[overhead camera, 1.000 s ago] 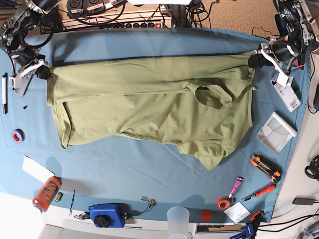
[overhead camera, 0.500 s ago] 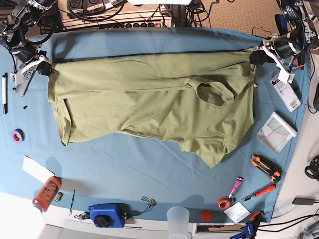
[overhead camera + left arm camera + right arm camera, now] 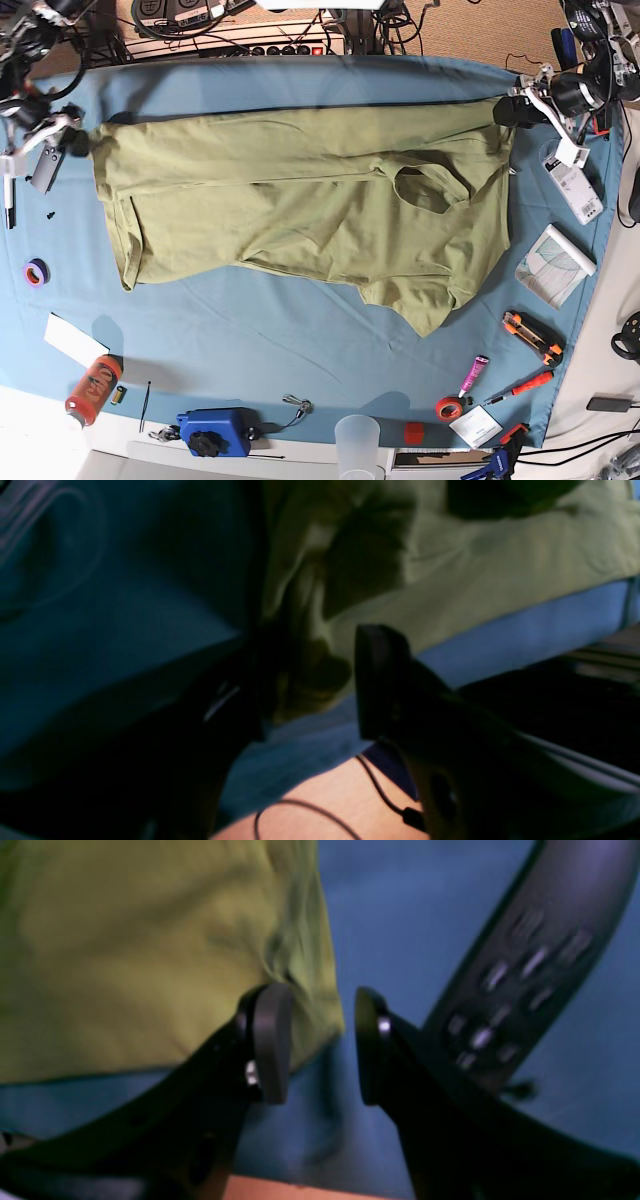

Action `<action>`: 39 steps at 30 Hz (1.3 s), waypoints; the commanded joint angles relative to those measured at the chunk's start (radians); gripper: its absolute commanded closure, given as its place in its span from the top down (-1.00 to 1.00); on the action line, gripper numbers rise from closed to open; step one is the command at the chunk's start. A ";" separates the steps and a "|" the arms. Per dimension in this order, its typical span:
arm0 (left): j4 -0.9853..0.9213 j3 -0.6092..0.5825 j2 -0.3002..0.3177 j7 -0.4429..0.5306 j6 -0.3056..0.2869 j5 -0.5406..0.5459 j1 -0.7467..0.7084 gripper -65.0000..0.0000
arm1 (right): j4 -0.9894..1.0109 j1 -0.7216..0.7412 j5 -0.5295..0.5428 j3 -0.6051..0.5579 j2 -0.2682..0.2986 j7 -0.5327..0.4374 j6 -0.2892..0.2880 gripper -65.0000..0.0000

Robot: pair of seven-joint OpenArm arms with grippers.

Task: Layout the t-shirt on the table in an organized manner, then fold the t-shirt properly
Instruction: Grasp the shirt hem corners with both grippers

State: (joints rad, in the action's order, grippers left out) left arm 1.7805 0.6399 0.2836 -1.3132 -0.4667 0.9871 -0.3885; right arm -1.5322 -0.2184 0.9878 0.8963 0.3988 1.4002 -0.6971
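Spread across the blue-clothed counter (image 3: 300, 340), the t-shirt (image 3: 300, 200) looks light, limp and crease-prone, so pinch its hem corners; right gripper (image 3: 320, 1045) jaws stand apart, the left gripper (image 3: 310, 680) seemingly parted too.

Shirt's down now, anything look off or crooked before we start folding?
Yes. The t-shirt is not flat: it lies askew on the table, its near edge slanting down to a bunched flap at the base view's lower right. Creases cross the middle. The right gripper stands open beside one corner.
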 commanded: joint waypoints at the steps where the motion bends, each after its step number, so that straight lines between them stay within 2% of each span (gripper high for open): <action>1: 0.036 0.005 0.016 0.002 -0.002 0.015 0.000 -0.17 | -0.021 0.003 0.014 0.020 0.030 -0.008 -0.001 -0.34; 7: 0.152 0.005 0.016 0.017 -0.003 0.004 0.001 -0.17 | -0.069 0.037 0.018 0.100 0.033 -0.035 -0.001 -0.34; 11: 0.204 0.005 0.016 0.078 -0.002 -0.054 0.004 -0.17 | -0.091 0.116 0.011 0.103 0.033 -0.092 -0.001 -0.34; 13: 0.204 0.005 0.016 0.099 0.010 -0.083 0.013 -0.17 | -0.091 0.184 -0.061 0.074 0.034 -0.129 -0.001 -0.34; 16: 0.202 0.005 0.015 0.108 0.051 -0.160 0.040 -0.17 | -0.089 0.286 -0.212 -0.037 0.033 -0.180 0.042 -0.34; 19: 0.202 0.005 0.015 0.145 0.069 -0.211 0.056 -0.17 | -0.089 0.364 -0.374 -0.211 0.033 -0.293 0.080 -0.34; 22: 0.202 0.005 0.015 0.147 0.077 -0.217 0.059 -0.17 | -0.088 0.431 -0.564 -0.387 0.033 -0.367 0.197 -0.34; 25: 0.200 0.005 0.013 0.145 0.077 -0.218 0.058 -0.17 | -0.034 0.495 -0.648 -0.518 0.033 -0.401 0.266 -0.34; 30: 0.200 0.005 0.013 0.148 0.077 -0.217 0.059 -0.17 | 0.208 0.605 -0.653 -0.622 0.017 -0.410 0.267 -0.34; 35: 0.200 0.005 0.013 0.170 0.077 -0.217 0.059 -0.17 | 0.423 0.678 -0.667 -0.636 -0.010 -0.436 0.190 -0.34; 39: 0.200 0.005 0.013 0.196 0.077 -0.217 0.060 -0.17 | 0.500 0.679 -0.684 -0.635 -0.034 -0.442 0.198 -0.34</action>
State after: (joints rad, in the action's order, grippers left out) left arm 1.9659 0.6399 0.2832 -1.1404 -0.3889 0.7593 -0.3344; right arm -1.0180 0.4339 0.3012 0.2592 0.3477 0.9749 -0.4973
